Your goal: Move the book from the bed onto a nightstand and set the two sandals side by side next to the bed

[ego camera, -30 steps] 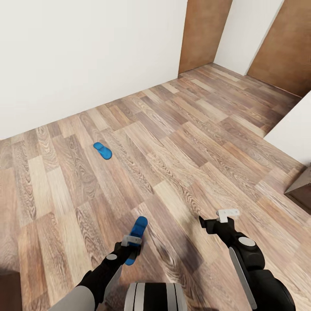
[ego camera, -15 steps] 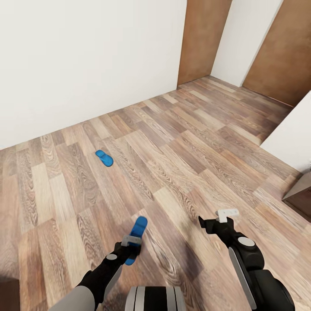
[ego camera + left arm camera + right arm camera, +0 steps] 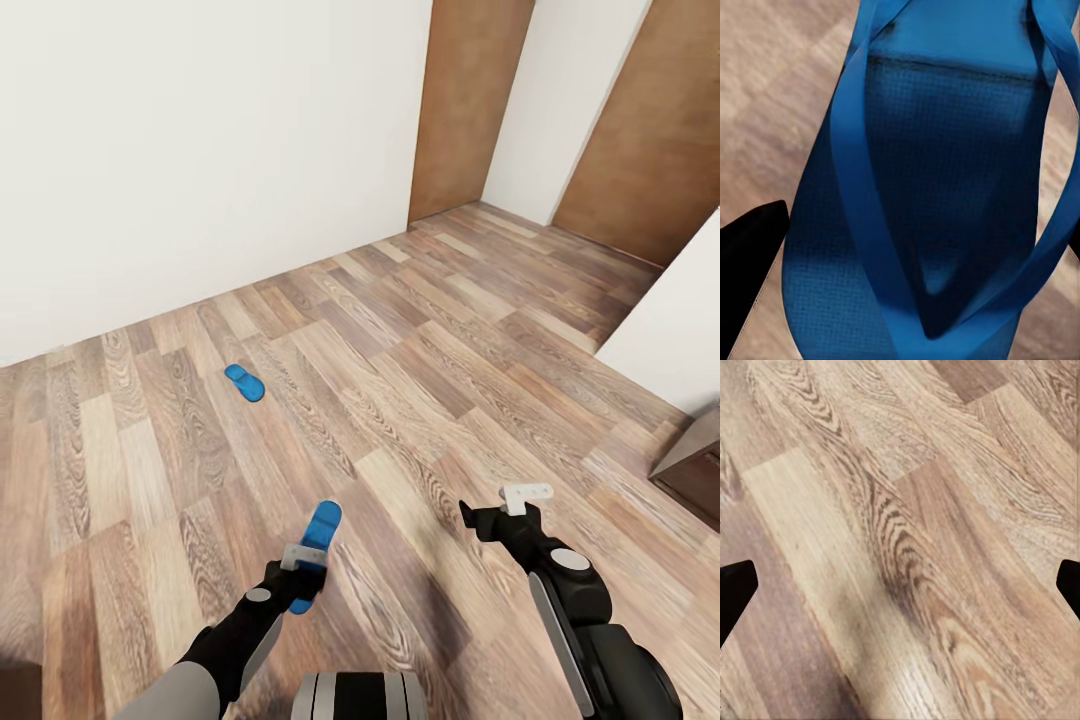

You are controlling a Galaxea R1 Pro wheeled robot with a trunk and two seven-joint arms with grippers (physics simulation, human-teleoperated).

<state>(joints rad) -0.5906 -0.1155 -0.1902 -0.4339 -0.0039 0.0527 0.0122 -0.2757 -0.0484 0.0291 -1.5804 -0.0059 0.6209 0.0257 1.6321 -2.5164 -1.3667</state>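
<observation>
While left claw (image 3: 303, 578) grips sandal (image 3: 318, 538), long axis points away | right claw (image 3: 497, 512) spread, empty

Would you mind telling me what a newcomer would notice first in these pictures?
Probably the bright blue flip-flop sandal clamped in the left gripper low in the head view, vivid against the brown wood-plank floor. Its twin, a second blue sandal, lies alone on the planks farther off near the white wall. The right gripper hangs open, empty.
</observation>
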